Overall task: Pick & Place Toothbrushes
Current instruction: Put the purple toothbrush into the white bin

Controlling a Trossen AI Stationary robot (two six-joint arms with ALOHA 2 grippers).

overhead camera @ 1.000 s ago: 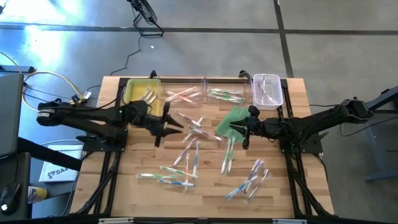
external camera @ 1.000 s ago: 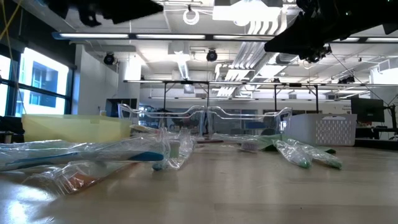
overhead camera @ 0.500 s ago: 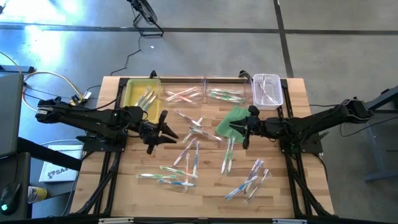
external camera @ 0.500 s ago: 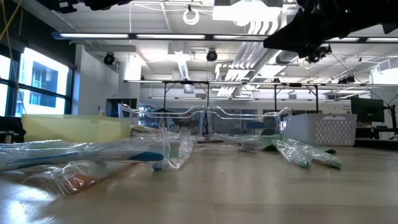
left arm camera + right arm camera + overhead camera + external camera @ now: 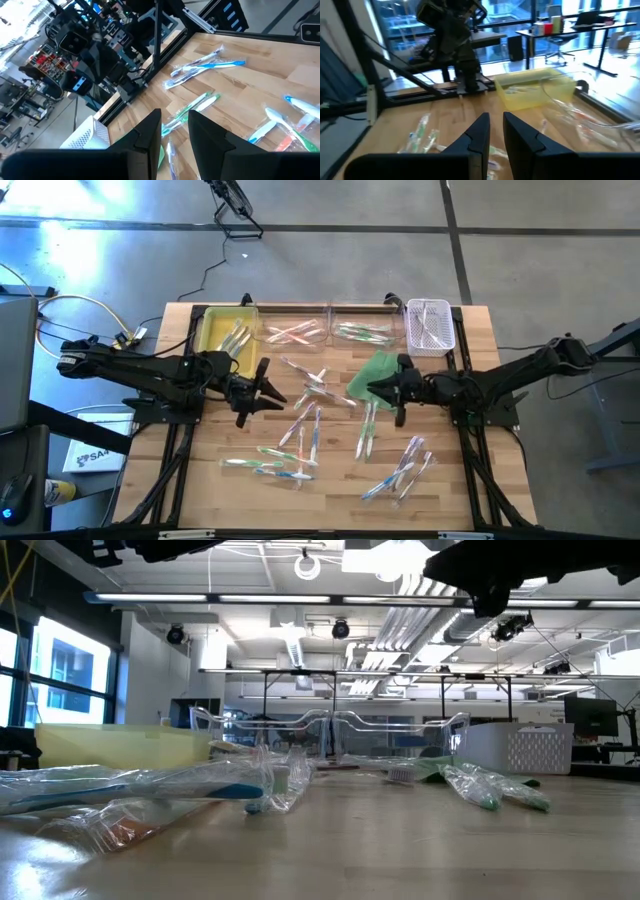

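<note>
- Above the middle of the wooden table [image 5: 200, 470], I hold the left gripper [image 5: 268, 389] over the loose toothbrushes [image 5: 305, 430], its fingers a narrow gap apart and empty, waiting still.
- The right gripper [image 5: 385, 392] hangs over the green cloth [image 5: 372, 370], fingers nearly closed with nothing between them, as its wrist view shows.
- Most toothbrushes lie scattered in clear wrappers across the table's centre and near edge.
- Others already sit sorted along the far edge: in the yellow bin [image 5: 215, 330], the two clear trays [image 5: 330, 330] and the white basket [image 5: 448, 330], which I take as the drop-off points.
</note>
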